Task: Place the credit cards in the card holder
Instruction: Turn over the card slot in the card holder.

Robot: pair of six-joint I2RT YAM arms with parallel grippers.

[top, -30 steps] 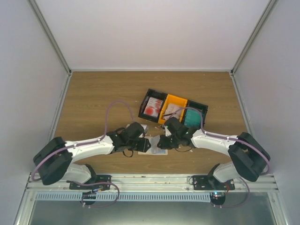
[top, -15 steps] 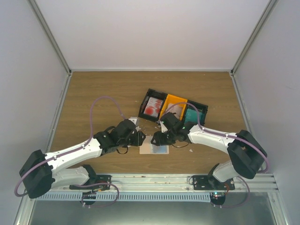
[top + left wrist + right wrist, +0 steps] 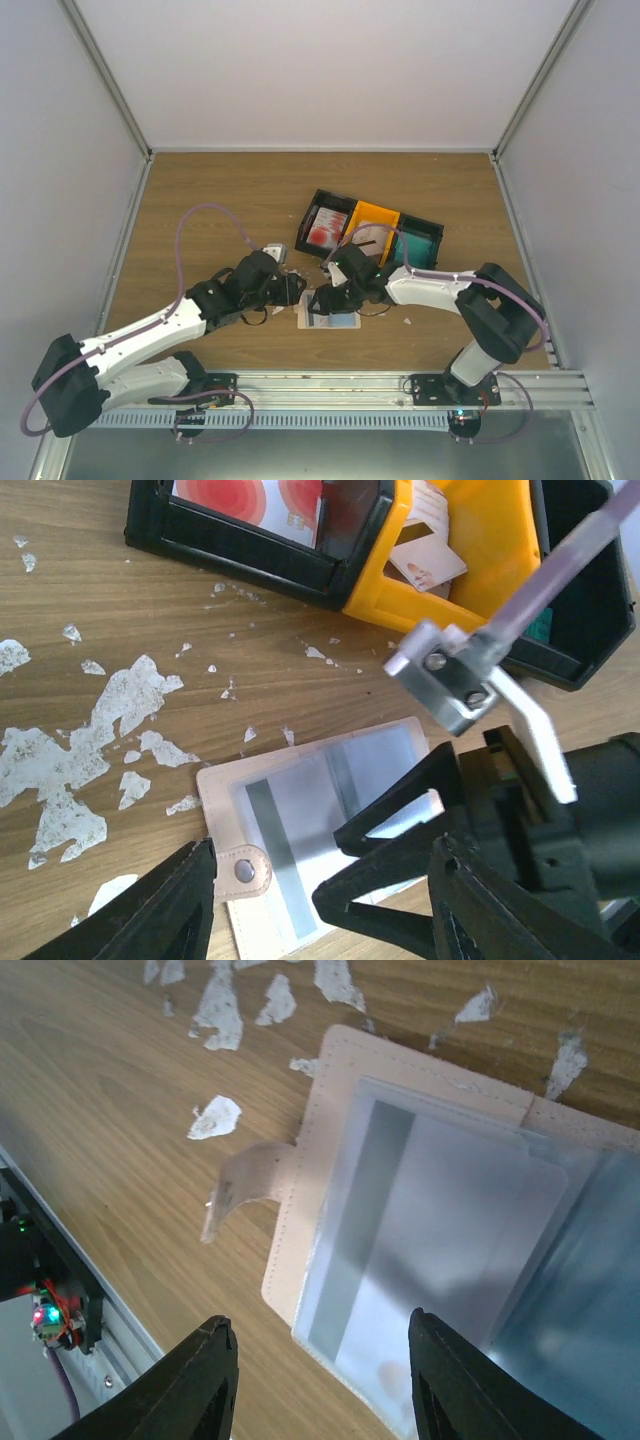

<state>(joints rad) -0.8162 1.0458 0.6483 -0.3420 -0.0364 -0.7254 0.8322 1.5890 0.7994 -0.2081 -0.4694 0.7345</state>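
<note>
— Card holder (image 3: 340,322), where is it?

— It lies open and flat on the table (image 3: 200,200), near the front edge, between the two arms. Its snap tab (image 3: 243,870) sticks out on one side.

— Is anything in it?

— Yes. A grey card (image 3: 430,1220) with a darker stripe sits in a clear pocket.

— What about the left gripper (image 3: 299,293)?

— Its fingers (image 3: 165,910) stand well apart with nothing between them. It holds nothing and hangs by the tab side of the holder.

— And the right gripper (image 3: 318,302)?

— Its fingers (image 3: 200,1380) are apart too, and nothing is pinched. It is right over the holder (I cannot tell if the tips touch it).

— Where are the other cards?

— In the bins just behind the holder. The white cards with red spots (image 3: 250,495) are in the left black bin (image 3: 230,555). The pale cards (image 3: 430,565) are in the orange bin (image 3: 480,535) in the middle. A teal card (image 3: 415,250) is in the right black bin (image 3: 580,630).

— What are those little white bits?

— Bare patches (image 3: 120,695), where the table's wood-look surface has chipped off beside the holder.
</note>
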